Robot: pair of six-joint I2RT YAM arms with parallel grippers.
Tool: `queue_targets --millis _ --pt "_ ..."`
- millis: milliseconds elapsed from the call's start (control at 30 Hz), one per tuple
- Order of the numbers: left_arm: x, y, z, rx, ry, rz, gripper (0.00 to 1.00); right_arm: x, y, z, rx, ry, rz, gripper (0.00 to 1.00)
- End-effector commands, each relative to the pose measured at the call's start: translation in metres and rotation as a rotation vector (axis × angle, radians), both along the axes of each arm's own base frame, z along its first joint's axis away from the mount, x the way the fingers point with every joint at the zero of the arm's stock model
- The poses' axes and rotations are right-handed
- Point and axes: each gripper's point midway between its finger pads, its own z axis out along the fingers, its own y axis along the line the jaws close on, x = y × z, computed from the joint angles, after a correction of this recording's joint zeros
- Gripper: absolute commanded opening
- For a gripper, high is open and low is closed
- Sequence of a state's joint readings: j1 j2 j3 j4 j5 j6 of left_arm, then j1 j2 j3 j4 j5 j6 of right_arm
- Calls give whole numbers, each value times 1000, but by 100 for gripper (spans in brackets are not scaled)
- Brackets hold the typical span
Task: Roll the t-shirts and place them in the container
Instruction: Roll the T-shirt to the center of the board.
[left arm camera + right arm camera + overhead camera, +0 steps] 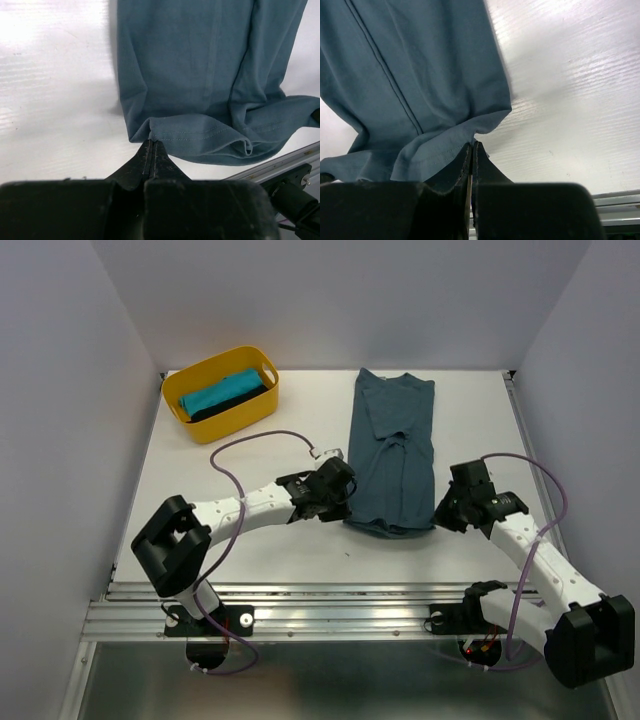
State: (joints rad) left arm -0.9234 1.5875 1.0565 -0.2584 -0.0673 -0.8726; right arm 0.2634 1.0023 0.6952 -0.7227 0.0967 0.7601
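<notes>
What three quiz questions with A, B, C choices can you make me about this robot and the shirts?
1. Where is the turquoise shirt? A in the yellow tub B on the floor C under an arm
2. What colour is the spread-out shirt? A red B slate-blue C white
3. The left fingers are: A wide open B holding the tub C shut on the spread-out shirt's hem
Answers: A, it lies in the tub; B, its cloth is dusty blue; C, the tips pinch its hem.

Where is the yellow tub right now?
In the top view, the yellow tub sits at the far left of the table, apart from the slate-blue t-shirt on its right.
</notes>
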Motion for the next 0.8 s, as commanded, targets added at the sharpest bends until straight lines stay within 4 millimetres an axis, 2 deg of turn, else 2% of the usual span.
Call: queue_targets --millis 0,300,767 --pt "-20 6 -3 6 34 -24 0 0 8 8 45 -18 -5 1" --pt "-44 6 -6 28 74 -63 0 -16 8 0 63 41 -20 1" --pt "-68 25 -26 64 133 -65 0 -27 4 -6 58 53 -28 1"
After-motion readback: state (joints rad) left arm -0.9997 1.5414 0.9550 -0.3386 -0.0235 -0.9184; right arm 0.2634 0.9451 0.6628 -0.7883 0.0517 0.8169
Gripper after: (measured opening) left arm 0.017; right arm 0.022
